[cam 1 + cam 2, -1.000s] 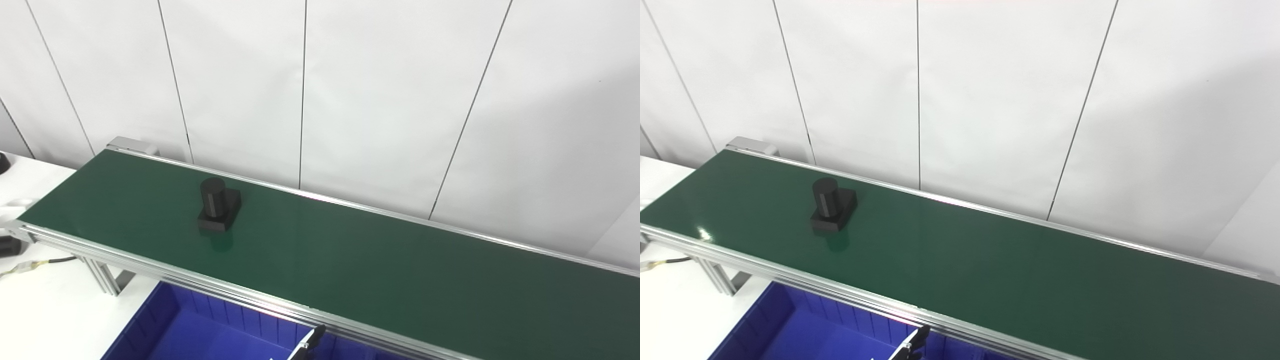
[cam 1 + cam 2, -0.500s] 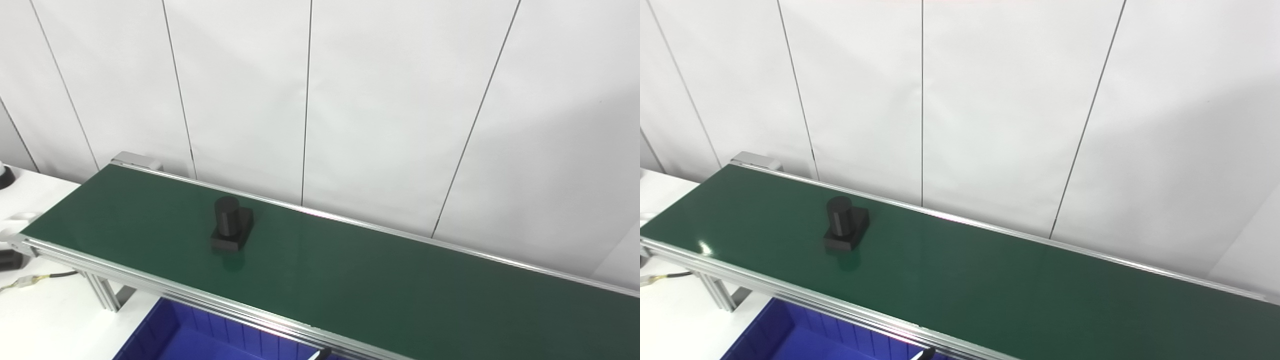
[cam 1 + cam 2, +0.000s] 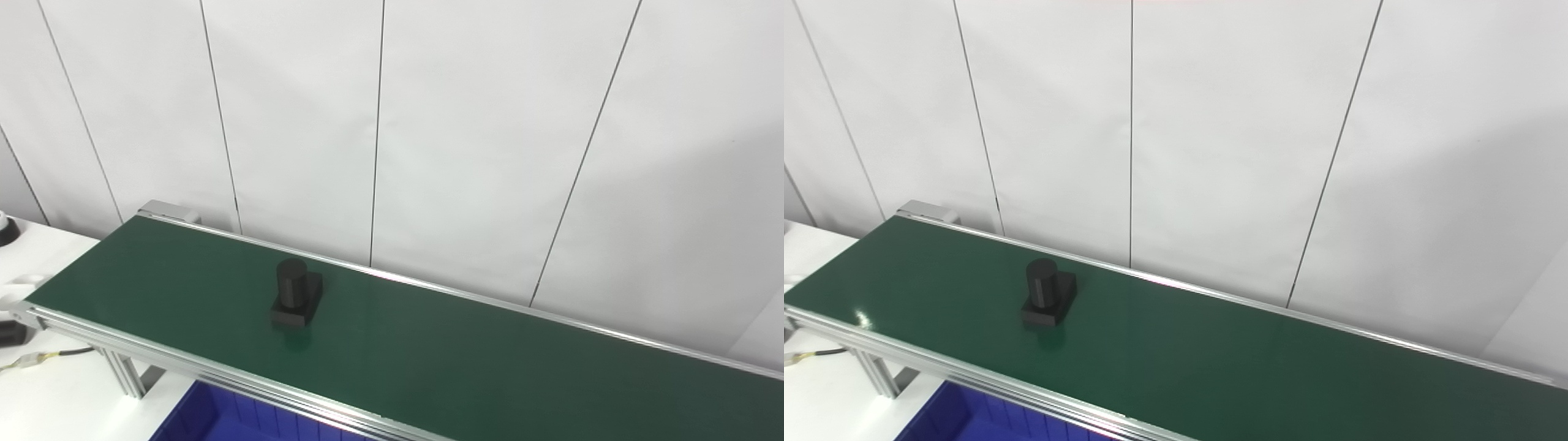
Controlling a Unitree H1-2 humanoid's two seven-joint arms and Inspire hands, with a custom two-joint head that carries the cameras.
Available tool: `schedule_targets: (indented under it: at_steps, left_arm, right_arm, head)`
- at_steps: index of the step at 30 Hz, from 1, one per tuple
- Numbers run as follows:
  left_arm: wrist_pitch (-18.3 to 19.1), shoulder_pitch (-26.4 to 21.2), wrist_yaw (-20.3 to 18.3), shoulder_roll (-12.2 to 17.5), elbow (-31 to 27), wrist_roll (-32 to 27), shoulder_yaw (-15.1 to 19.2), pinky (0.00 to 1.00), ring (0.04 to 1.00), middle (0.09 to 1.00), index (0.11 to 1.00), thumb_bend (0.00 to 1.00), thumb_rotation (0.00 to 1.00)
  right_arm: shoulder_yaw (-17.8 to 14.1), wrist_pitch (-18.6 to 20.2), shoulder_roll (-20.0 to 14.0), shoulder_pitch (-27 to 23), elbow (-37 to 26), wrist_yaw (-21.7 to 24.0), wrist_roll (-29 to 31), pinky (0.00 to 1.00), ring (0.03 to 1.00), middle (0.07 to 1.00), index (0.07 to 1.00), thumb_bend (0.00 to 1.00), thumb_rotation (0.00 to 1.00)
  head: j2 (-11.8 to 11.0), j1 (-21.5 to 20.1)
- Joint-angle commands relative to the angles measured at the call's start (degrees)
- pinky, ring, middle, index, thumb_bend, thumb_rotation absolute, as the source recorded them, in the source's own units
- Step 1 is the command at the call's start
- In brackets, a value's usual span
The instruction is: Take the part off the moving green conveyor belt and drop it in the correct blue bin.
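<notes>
White wall panels (image 3: 478,122) stand behind the belt (image 3: 465,361). The table (image 3: 55,392) sits lower left; a bin (image 3: 949,416) corner below the belt. The black part (image 3: 296,299) stands upright on the belt's left half. Neither robot hand is in view; state cannot be told.

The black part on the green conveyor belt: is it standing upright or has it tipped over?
Upright. The black part rests with its flat rectangular base on the green conveyor belt, its cylinder pointing up.
</notes>
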Motion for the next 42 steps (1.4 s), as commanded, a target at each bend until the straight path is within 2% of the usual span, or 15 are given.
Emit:
schedule_targets:
  at_steps: [1, 5, 8, 13, 17, 19, 20, 24, 27, 29, 31, 34, 38, 42]
  left_arm:
    - [-2.5, -1.1, 0.9, -0.2, -0.9, 0.2, -0.2, 0.89, 0.942, 0.947, 0.911, 0.55, 0.87]
    - [-2.5, -1.4, 1.5, -0.3, -0.5, 0.5, -0.6, 0.88, 0.940, 0.946, 0.908, 0.53, 0.86]
    - [-2.5, -1.9, 2.1, -0.2, -0.1, 0.7, -1.1, 0.88, 0.940, 0.947, 0.910, 0.54, 0.86]
    - [-2.5, -2.2, 2.5, -0.2, 0.3, 0.3, -1.4, 0.88, 0.939, 0.947, 0.907, 0.55, 0.85]
    - [-2.5, -2.5, 3.5, -0.1, 0.5, 0.8, -1.8, 0.88, 0.936, 0.943, 0.903, 0.53, 0.83]
    - [-2.5, -2.7, 3.9, 0.1, 0.6, 1.1, -2.1, 0.88, 0.937, 0.944, 0.905, 0.54, 0.86]
    - [-2.5, -2.7, 4.0, 0.3, 0.6, 1.0, -2.2, 0.88, 0.937, 0.944, 0.908, 0.55, 0.87]
    - [-2.5, -3.1, 4.4, 0.6, 0.9, 0.5, -2.7, 0.89, 0.943, 0.950, 0.911, 0.53, 0.86]
    - [-2.5, -3.3, 4.5, 1.0, 1.0, 0.4, -2.9, 0.89, 0.943, 0.952, 0.912, 0.53, 0.87]
    - [-2.5, -3.2, 4.0, 1.1, 0.9, -0.1, -2.8, 0.90, 0.951, 0.958, 0.916, 0.53, 0.87]
    - [-2.5, -3.4, 3.9, 1.3, 1.0, -0.1, -2.7, 0.91, 0.953, 0.961, 0.920, 0.53, 0.88]
    - [-2.5, -3.2, 3.8, 1.7, 0.6, 0.0, -2.6, 0.91, 0.956, 0.965, 0.927, 0.55, 0.91]
    - [-2.5, -3.0, 3.1, 2.1, 0.1, -0.5, -2.1, 0.92, 0.961, 0.968, 0.934, 0.55, 0.95]
    - [-2.5, -2.8, 1.9, 2.6, -0.3, -1.2, -1.5, 0.95, 0.980, 0.983, 0.953, 0.55, 0.99]
  right_arm:
    - [1.1, -2.0, -1.0, -2.3, -2.5, -1.5, -0.1, 1.00, 1.000, 1.000, 1.000, 0.60, 1.00]
    - [2.7, -2.0, -2.9, -5.2, -3.4, -5.1, -2.3, 1.00, 1.000, 1.000, 1.000, 0.64, 0.99]
    - [3.6, -2.0, -4.1, -7.4, -3.9, -7.5, -4.8, 1.00, 1.000, 1.000, 1.000, 0.71, 0.98]
    - [4.7, -2.0, -5.7, -10.4, -3.5, -9.1, -6.3, 1.00, 1.000, 1.000, 1.000, 0.76, 0.96]
    - [4.6, -1.2, -5.7, -12.3, -3.5, -9.6, -9.7, 1.00, 1.000, 1.000, 1.000, 0.81, 0.98]
    - [4.6, 0.3, -5.5, -12.9, -4.0, -9.5, -10.5, 1.00, 1.000, 1.000, 1.000, 0.81, 0.96]
    - [4.7, 1.1, -5.3, -13.1, -4.3, -9.5, -10.7, 1.00, 1.000, 1.000, 1.000, 0.80, 0.92]
    - [5.1, 5.6, -5.0, -14.0, -6.2, -9.1, -13.2, 1.00, 1.000, 1.000, 1.000, 0.75, 0.88]
    - [5.7, 9.9, -5.8, -14.7, -7.9, -7.7, -15.3, 1.00, 0.999, 0.989, 1.000, 0.73, 0.88]
    - [6.2, 12.4, -6.5, -15.2, -8.8, -6.7, -15.4, 1.00, 0.995, 0.981, 1.000, 0.71, 0.82]
    - [6.6, 13.5, -7.1, -15.6, -9.1, -6.1, -15.7, 0.96, 0.973, 0.969, 0.989, 0.70, 0.75]
    - [7.0, 13.9, -7.8, -16.3, -9.1, -5.7, -16.0, 0.91, 0.949, 0.962, 0.976, 0.70, 0.69]
    - [7.5, 14.2, -8.0, -16.8, -9.2, -5.8, -16.3, 0.90, 0.938, 0.953, 0.963, 0.72, 0.66]
    - [8.0, 16.9, -7.6, -17.3, -10.2, -5.6, -18.3, 0.89, 0.938, 0.955, 0.961, 0.74, 0.67]
  head:
    - [0.0, -0.1]
    - [0.0, -0.3]
    - [0.0, -0.4]
    - [0.1, -0.9]
    - [0.3, -1.9]
    - [0.4, -2.4]
    - [0.5, -3.1]
    - [0.9, -4.6]
    - [1.2, -5.6]
    - [1.5, -6.4]
    - [1.7, -7.3]
    - [2.1, -9.0]
    - [2.7, -11.6]
    - [3.3, -14.7]
